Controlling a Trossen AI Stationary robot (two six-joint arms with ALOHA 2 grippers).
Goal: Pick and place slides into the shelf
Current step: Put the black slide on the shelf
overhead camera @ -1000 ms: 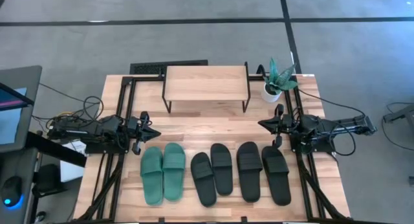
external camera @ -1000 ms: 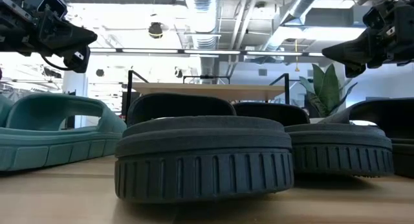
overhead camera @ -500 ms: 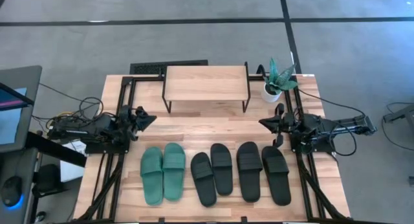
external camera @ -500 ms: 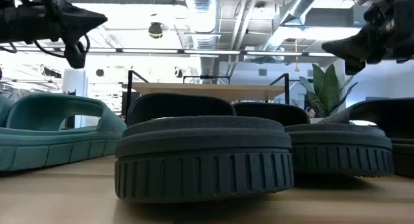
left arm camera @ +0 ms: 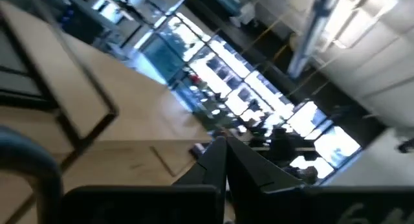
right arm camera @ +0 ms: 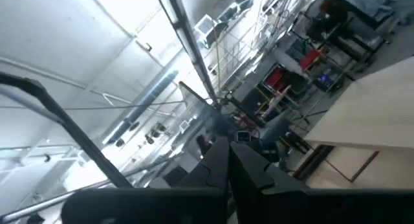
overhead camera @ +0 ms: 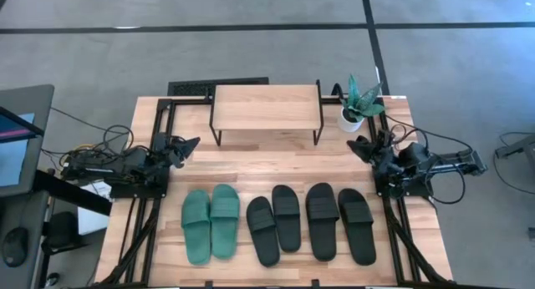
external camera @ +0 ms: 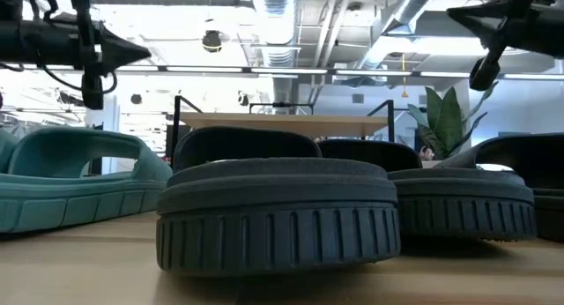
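Six slides lie sole-down in a row near the table's near edge: a green pair point(overhead camera: 211, 224), a black pair point(overhead camera: 274, 224) and another black pair point(overhead camera: 340, 222). In the low view a black slide point(external camera: 278, 212) fills the foreground, with a green one point(external camera: 70, 177) to its left. The shelf point(overhead camera: 266, 108) stands on its thin black legs at the far middle. My left gripper point(overhead camera: 194, 143) hovers shut off the green pair's far left. My right gripper point(overhead camera: 352, 146) hovers shut beyond the right black pair. Both wrist views show shut fingers, left gripper point(left arm camera: 221, 145) and right gripper point(right arm camera: 223, 145), pointing up into the room.
A small potted plant point(overhead camera: 359, 101) stands in a white pot at the shelf's right end, close to the right arm. Black frame rails point(overhead camera: 159, 130) run along both table sides. Bare wood point(overhead camera: 267, 164) lies between the shelf and the slides.
My left gripper has moved toward the far edge, risen and turned about its axis. My right gripper has risen, tipped upward and drawn slightly toward the right edge in the last half second. The slides and shelf have stayed put.
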